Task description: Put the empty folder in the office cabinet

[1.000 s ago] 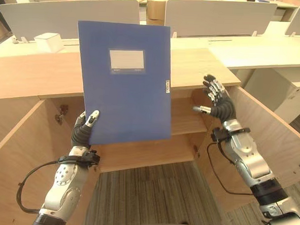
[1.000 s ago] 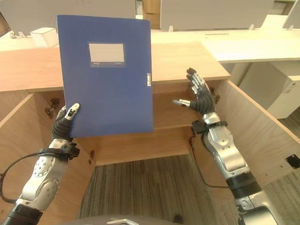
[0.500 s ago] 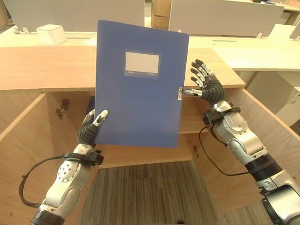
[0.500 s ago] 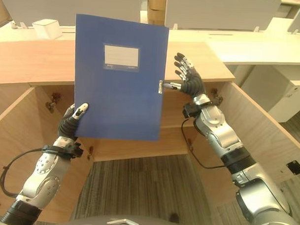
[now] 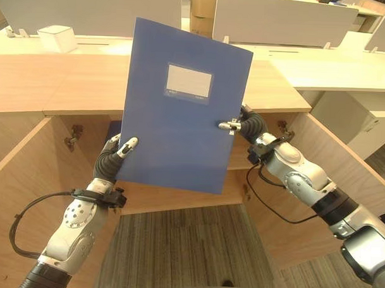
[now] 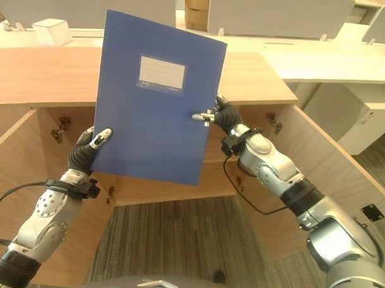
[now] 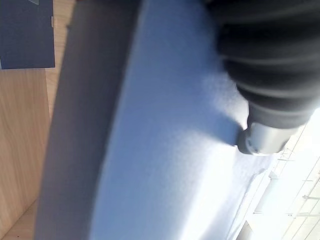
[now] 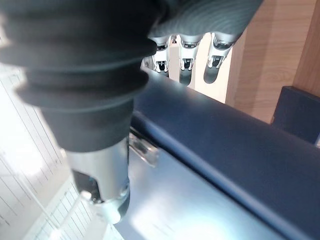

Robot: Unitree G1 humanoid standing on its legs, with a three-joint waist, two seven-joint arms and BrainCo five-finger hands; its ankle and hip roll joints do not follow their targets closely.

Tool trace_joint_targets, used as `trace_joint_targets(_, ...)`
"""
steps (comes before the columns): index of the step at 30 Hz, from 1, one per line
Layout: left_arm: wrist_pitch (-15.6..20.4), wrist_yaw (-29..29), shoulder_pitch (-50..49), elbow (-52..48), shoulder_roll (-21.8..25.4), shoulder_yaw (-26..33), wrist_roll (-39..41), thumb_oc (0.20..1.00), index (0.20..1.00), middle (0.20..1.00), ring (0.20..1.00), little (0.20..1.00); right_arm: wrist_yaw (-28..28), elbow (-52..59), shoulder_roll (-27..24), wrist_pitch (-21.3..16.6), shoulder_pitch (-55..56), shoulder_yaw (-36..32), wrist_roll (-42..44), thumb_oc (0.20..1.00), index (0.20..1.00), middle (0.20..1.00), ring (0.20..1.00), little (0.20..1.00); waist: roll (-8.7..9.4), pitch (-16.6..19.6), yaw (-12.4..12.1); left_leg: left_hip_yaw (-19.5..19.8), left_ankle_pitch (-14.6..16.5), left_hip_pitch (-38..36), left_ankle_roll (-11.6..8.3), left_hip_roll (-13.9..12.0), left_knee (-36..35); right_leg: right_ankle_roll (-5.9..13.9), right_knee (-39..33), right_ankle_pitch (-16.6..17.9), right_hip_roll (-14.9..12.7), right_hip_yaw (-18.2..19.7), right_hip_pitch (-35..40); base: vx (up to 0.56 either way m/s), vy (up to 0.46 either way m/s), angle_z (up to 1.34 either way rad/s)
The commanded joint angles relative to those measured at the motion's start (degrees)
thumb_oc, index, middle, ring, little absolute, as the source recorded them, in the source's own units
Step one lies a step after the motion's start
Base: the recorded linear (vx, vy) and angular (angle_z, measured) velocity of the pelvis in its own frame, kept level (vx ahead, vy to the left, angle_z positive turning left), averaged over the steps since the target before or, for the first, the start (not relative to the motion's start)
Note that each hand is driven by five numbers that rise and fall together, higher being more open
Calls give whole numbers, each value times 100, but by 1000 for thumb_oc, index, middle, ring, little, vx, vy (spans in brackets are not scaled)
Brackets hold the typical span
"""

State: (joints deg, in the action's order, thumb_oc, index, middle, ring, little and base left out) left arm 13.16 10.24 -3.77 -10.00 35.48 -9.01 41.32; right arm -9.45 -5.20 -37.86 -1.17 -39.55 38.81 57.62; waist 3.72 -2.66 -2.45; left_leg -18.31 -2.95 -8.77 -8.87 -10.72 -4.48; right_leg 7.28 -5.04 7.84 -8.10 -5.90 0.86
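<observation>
Since a second ago, right hand has reached one blue folder, still open around its clasp edge; left hand grips its lower corner before the open cabinet. Right wrist view reveals another folder inside.

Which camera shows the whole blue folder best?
The left eye view: the blue folder shows whole, upright, with its label, held by the left hand, the right hand still open at its edge. The right eye view nearly matches; the wrist views catch close-up patches of it.
</observation>
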Motion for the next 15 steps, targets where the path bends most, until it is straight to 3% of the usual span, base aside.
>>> trace_joint_targets(1, 448, 42, 683, -557, 391, -254, -83, 200, 200, 200, 200, 200, -171, 218, -139, -196, -484, 111, 345, 1000, 1000, 1000, 1000, 1000, 60, 226, -27, 432, 69, 184, -65, -202, -52, 368, 4, -213, -445, 146, 206, 0, 0, 0)
trace_joint_targets(3, 450, 10, 713, -527, 318, -311, -117, 200, 200, 200, 200, 200, -189, 268, -24, -175, -381, 144, 345, 1000, 1000, 1000, 1000, 1000, 51, 218, -27, 440, 70, 183, -62, -204, -52, 367, 4, -214, -449, 141, 206, 0, 0, 0)
trace_joint_targets(4, 444, 5, 721, -509, 300, -331, -140, 200, 200, 200, 200, 200, -200, 282, 8, -165, -343, 139, 328, 300, 300, 300, 300, 300, 46, 217, -27, 442, 71, 183, -61, -205, -52, 365, 4, -216, -449, 136, 207, 0, 0, 0)
trace_joint_targets(5, 444, 5, 721, -509, 300, -331, -140, 200, 200, 200, 200, 200, -200, 282, 8, -165, -343, 139, 328, 300, 300, 300, 300, 300, 46, 217, -27, 442, 71, 183, -61, -205, -52, 365, 4, -216, -449, 136, 207, 0, 0, 0)
trace_joint_targets(6, 439, -10, 731, -486, 280, -351, -168, 200, 200, 200, 200, 200, -207, 286, 61, -163, -308, 134, 274, 200, 200, 200, 200, 200, 37, 212, -31, 445, 69, 186, -59, -205, -52, 364, 4, -218, -449, 135, 211, 0, 0, 0)
trace_joint_targets(9, 437, -4, 686, -423, 173, -302, -193, 200, 200, 200, 200, 200, -201, 333, 270, -336, -86, -114, -55, 200, 200, 200, 200, 200, -1, 197, -44, 466, 72, 199, -50, -207, -52, 358, 4, -230, -455, 119, 218, 0, 0, 0)
trace_joint_targets(15, 498, -280, 396, -236, -214, 119, -597, 200, 200, 200, 200, 200, 86, 512, 450, -812, 433, -948, -1574, 200, 200, 200, 200, 200, -64, 191, -52, 506, 101, 208, -15, -194, -52, 350, 4, -264, -468, 74, 250, 0, 0, 0)
